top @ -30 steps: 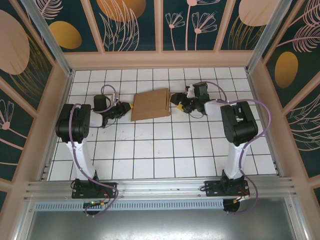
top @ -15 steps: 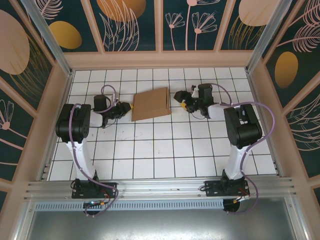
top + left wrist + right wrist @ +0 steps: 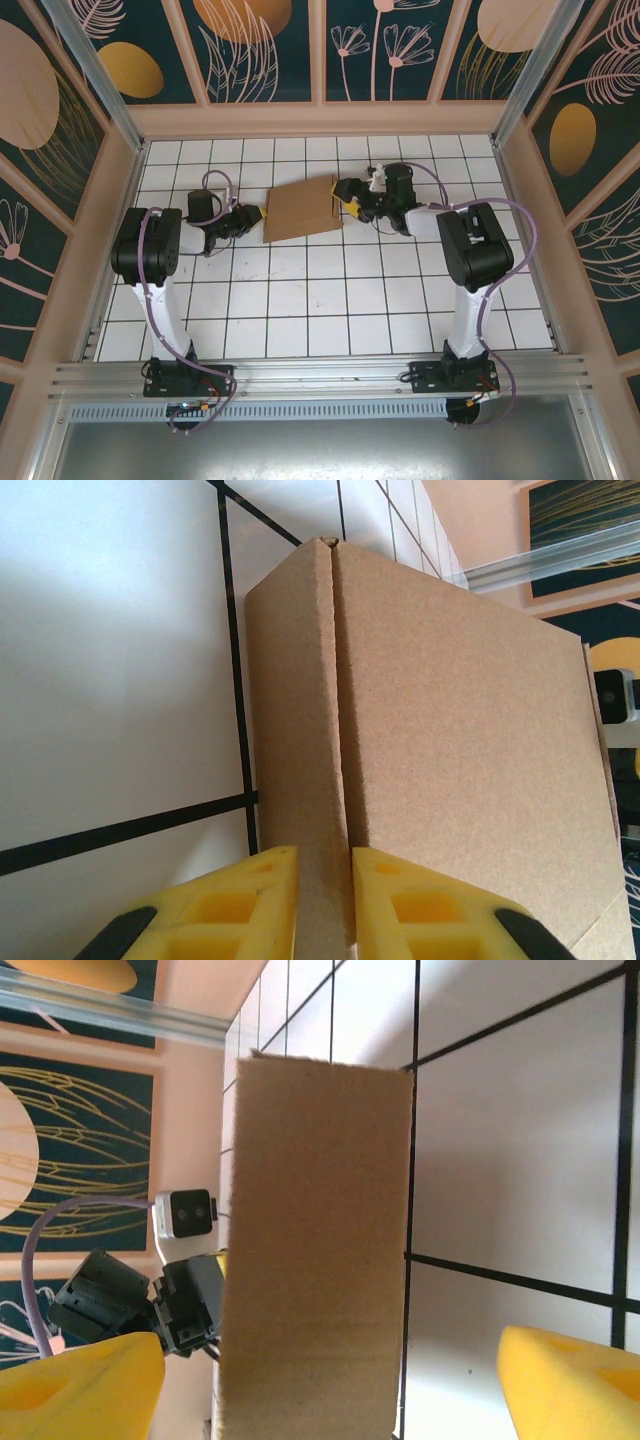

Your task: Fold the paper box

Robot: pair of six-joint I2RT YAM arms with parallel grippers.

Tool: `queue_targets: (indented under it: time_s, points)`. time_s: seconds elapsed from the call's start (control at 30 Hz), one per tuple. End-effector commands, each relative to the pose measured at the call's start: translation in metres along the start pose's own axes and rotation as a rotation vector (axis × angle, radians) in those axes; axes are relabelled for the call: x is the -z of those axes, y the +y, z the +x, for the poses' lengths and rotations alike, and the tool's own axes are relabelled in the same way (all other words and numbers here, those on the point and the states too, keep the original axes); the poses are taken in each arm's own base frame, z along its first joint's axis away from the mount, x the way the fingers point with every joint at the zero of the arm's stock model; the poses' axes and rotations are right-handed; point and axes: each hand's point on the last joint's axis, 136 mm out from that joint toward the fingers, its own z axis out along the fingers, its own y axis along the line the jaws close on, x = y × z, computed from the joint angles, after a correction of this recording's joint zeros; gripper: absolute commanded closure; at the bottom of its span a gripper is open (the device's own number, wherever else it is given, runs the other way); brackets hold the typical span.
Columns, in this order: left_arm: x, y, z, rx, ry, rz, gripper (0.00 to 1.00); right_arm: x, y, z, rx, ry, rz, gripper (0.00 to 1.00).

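Note:
The paper box (image 3: 302, 208) is a flat brown cardboard rectangle lying on the white tiles at the back middle. My left gripper (image 3: 262, 213) is at its left edge. In the left wrist view the yellow fingers (image 3: 250, 900) are shut on a narrow side strip of the paper box (image 3: 450, 730), with the lid panel running off to the right. My right gripper (image 3: 346, 200) is at the box's right edge, open. Its yellow fingertips (image 3: 575, 1385) stand wide apart on either side of the box's thin side wall (image 3: 320, 1240), not touching it.
The tiled floor (image 3: 330, 300) is ringed by a low pink wall (image 3: 320, 120) and aluminium posts close behind the box. Beyond the box, the right wrist view shows the left arm's wrist and its small white camera (image 3: 185, 1212).
My right gripper drew back to the right, then came in left against the box's right edge with its jaws wider. The left gripper kept its hold and place.

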Motion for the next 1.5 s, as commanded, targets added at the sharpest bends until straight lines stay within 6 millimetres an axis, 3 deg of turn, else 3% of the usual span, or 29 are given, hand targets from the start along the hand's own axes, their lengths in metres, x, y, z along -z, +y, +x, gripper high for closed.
queue_targets:
  time_s: [0.0,0.43,0.73,0.93,1.1,1.13,1.23,1.4,1.47]
  points:
    - [-0.002,0.016,0.010,0.028,0.026,-0.041,0.80,-0.012,0.019,0.006,0.017,0.063,-0.084,0.16]
    - [-0.001,0.015,0.009,0.023,0.027,-0.045,0.78,-0.016,0.021,0.004,-0.023,0.087,-0.091,0.53]
    - [0.006,-0.001,0.000,-0.017,-0.013,-0.038,0.67,-0.011,0.024,-0.002,-0.034,0.074,-0.095,0.58]
    - [0.032,-0.040,-0.024,-0.217,-0.172,-0.067,0.33,-0.001,0.028,-0.009,-0.026,0.052,-0.095,0.57]
    - [0.043,-0.073,-0.031,-0.330,-0.243,-0.063,0.30,0.013,0.032,-0.018,-0.021,0.024,-0.096,0.57]
    - [0.047,-0.088,-0.033,-0.379,-0.271,-0.060,0.30,0.016,0.033,-0.020,-0.019,0.017,-0.099,0.57]
    - [0.047,-0.116,-0.027,-0.557,-0.328,-0.096,0.25,0.028,0.036,-0.025,-0.021,-0.001,-0.106,0.57]
    - [0.047,-0.167,-0.012,-0.880,-0.438,-0.124,0.03,0.055,0.041,-0.037,-0.019,-0.051,-0.114,0.57]
    - [0.049,-0.183,0.000,-1.043,-0.492,-0.148,0.01,0.067,0.048,-0.040,-0.039,-0.065,-0.155,0.59]
